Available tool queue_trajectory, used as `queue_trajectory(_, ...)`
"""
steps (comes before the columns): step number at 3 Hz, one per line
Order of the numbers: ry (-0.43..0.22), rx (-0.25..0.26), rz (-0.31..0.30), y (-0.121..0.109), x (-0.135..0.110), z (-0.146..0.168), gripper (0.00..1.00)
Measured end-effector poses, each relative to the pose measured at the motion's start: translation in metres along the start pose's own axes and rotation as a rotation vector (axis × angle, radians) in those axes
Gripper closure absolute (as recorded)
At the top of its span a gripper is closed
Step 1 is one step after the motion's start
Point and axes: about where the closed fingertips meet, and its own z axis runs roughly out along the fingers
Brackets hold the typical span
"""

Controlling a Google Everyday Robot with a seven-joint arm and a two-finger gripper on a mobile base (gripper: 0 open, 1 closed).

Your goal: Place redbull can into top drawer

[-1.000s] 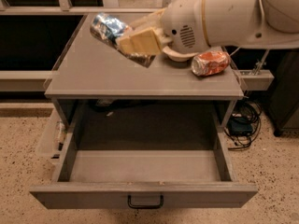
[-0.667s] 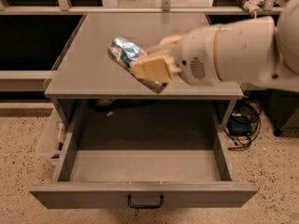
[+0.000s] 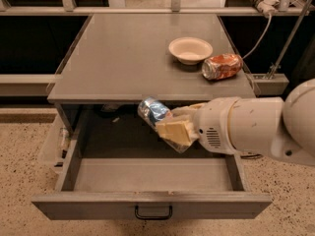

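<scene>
The gripper (image 3: 166, 126), on a white arm reaching in from 4 o'clock, pinches the redbull can (image 3: 151, 110) between its cream fingers. The can tilts toward 10 o'clock above the open top drawer (image 3: 152, 205), whose black handle (image 3: 153, 213) sits at 6 o'clock. On the table (image 3: 123, 58) a bowl (image 3: 190, 49) stands at 1 o'clock, with an orange-red can (image 3: 222, 66) lying just beside it. Neither can's lettering is legible.

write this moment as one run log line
gripper: shut on redbull can, over open top drawer | status: not yet released | tabletop: bowl, orange can on its side
</scene>
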Motion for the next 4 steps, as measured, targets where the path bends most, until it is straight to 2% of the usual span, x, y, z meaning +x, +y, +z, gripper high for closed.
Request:
queue_trajectory(1,0.004,0.001,0.030,-0.007,0.006,0.008,1.00)
queue_trajectory(4,0.059,0.065,0.349,-0.060,0.118,0.067,1.00)
